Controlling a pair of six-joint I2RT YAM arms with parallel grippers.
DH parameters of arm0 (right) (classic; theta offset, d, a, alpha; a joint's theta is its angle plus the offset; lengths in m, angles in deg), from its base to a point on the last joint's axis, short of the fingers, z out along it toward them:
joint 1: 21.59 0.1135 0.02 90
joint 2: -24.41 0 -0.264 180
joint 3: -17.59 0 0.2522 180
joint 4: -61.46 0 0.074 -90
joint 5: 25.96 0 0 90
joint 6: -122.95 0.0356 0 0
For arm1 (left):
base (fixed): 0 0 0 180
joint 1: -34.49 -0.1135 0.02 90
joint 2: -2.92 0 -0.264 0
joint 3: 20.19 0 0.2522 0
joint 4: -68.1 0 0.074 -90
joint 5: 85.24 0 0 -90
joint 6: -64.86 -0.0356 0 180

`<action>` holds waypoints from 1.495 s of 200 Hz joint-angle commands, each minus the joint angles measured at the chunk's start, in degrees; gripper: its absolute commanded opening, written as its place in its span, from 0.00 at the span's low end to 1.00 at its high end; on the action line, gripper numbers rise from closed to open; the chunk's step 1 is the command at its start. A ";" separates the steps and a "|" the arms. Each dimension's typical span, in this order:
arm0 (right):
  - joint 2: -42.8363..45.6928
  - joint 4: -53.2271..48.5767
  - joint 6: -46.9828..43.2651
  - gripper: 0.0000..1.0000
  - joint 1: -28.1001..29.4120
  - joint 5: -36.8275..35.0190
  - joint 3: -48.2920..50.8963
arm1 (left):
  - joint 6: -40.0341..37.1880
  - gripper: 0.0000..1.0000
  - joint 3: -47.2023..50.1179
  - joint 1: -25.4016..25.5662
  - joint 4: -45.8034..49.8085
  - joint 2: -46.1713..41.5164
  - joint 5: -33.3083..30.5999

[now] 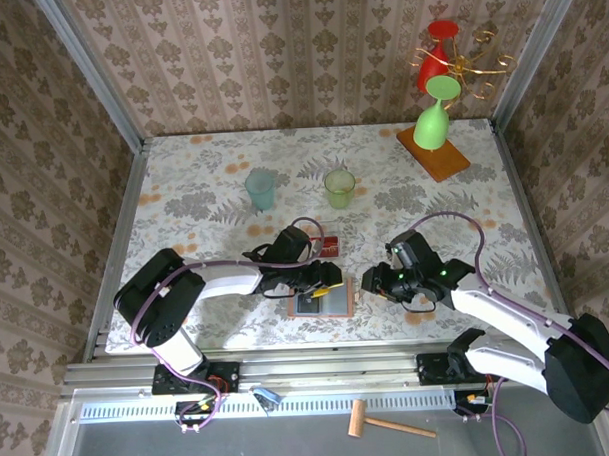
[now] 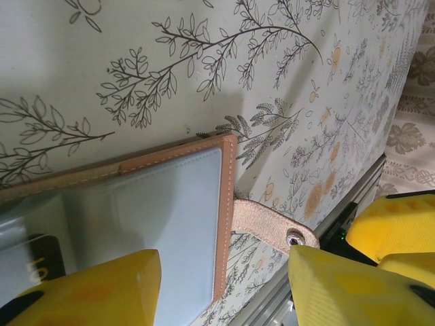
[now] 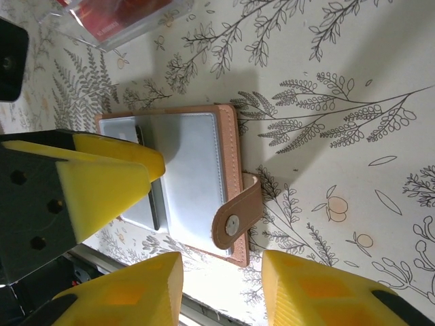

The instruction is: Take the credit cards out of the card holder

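The brown wallet (image 3: 187,156) lies open near the front edge of the table (image 1: 183,182) with a dark card (image 2: 32,266) in it, both arms reach in low, the left pincer (image 2: 224,288) half open over it and the right pincer (image 3: 221,285) open by its strap (image 3: 234,217), both empty, with red cards (image 3: 115,13) in a clear tray (image 3: 81,30) behind.

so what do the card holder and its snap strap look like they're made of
The card holder looks like tan leather or a faux version, matte, with pale stitching along its edge; which one is open. Its inner pockets look like smooth grey-blue vinyl or plastic with a soft sheen. The snap strap is the same tan material, its round stud apparently dull metal.
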 commanded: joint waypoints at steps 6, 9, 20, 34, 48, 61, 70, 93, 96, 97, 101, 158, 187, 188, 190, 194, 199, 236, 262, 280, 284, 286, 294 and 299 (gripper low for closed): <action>-2.41 2.91 0.27 0.34 -0.29 2.23 1.05 | 0.11 0.53 -1.47 0.02 -0.71 -0.34 0.56; -2.76 3.25 0.24 0.34 -0.21 2.49 1.08 | 0.03 0.53 -1.42 -0.07 -0.73 -0.52 0.46; -3.98 4.43 0.20 0.34 -0.19 3.39 1.01 | 0.12 0.53 -1.14 -0.29 -0.69 -1.25 0.25; -5.56 5.52 0.03 0.34 -0.23 4.23 0.81 | 0.19 0.53 -0.62 -0.67 -0.60 -2.22 0.05; -7.20 6.30 -0.24 0.36 -0.15 4.80 0.66 | 0.19 0.53 0.00 -1.17 -0.48 -3.21 -0.19; -8.70 7.17 -0.35 0.36 -0.24 5.31 0.60 | 0.15 0.53 0.67 -1.58 -0.30 -4.19 -0.31; -9.62 7.91 -0.35 0.36 -0.18 5.71 0.67 | 0.03 0.53 1.14 -1.84 -0.19 -4.81 -0.47; -12.02 9.67 -0.28 0.35 -0.18 6.63 0.63 | 0.01 0.53 2.37 -2.74 0.28 -6.60 -0.80; -12.26 9.83 -0.26 0.34 -0.18 6.68 0.66 | -0.07 0.53 2.51 -2.86 0.39 -6.85 -0.82; -12.31 9.90 -0.26 0.34 -0.18 6.69 0.67 | -0.12 0.53 2.55 -2.84 0.39 -6.91 -0.87; -12.59 10.16 -0.26 0.33 -0.18 6.75 0.68 | -0.16 0.53 2.73 -2.99 0.61 -7.17 -0.90; -15.23 11.47 -0.65 0.23 -0.18 6.55 0.01 | -0.43 0.54 5.64 -5.06 1.49 -10.55 -1.27; -16.19 11.42 -1.03 0.16 -0.18 6.37 -0.86 | -0.46 0.54 6.68 -5.67 1.86 -11.89 -1.57; -16.21 11.45 -1.00 0.16 -0.18 6.37 -0.89 | -0.44 0.53 6.69 -5.65 1.88 -11.90 -1.55; -16.24 11.40 -1.10 0.15 -0.13 6.36 -0.95 | -0.43 0.53 6.71 -5.68 1.93 -11.97 -1.61; -16.34 11.35 -1.14 0.15 -0.17 6.32 -1.11 | -0.45 0.54 6.84 -5.72 2.03 -12.07 -1.63; -16.44 11.26 -1.27 0.14 -0.18 6.23 -1.32 | -0.46 0.53 7.00 -5.89 1.96 -12.24 -1.70; -17.26 9.56 -2.50 0.13 -0.18 5.50 -3.02 | -0.37 0.54 8.09 -6.42 2.31 -13.61 -2.06; -17.37 8.12 -3.53 0.12 -0.18 4.55 -4.00 | -0.54 0.53 8.80 -6.98 3.01 -14.57 -2.44; -17.62 6.80 -4.43 0.11 -0.26 3.84 -4.86 | -0.87 0.53 9.28 -7.42 3.76 -15.30 -2.72; -17.63 6.56 -4.57 0.11 -0.26 3.62 -4.91 | -0.89 0.53 9.37 -7.49 3.94 -15.58 -2.78; -17.63 6.42 -4.61 0.11 -0.26 3.45 -5.01 | -0.92 0.53 9.44 -7.51 4.01 -15.63 -2.84; -17.65 5.99 -4.74 0.11 -0.26 3.13 -5.18 | -1.12 0.53 9.59 -7.68 4.42 -16.00 -2.85; -17.75 5.76 -4.83 0.11 -0.26 3.00 -5.27 | -1.29 0.53 9.65 -7.77 4.74 -16.18 -2.94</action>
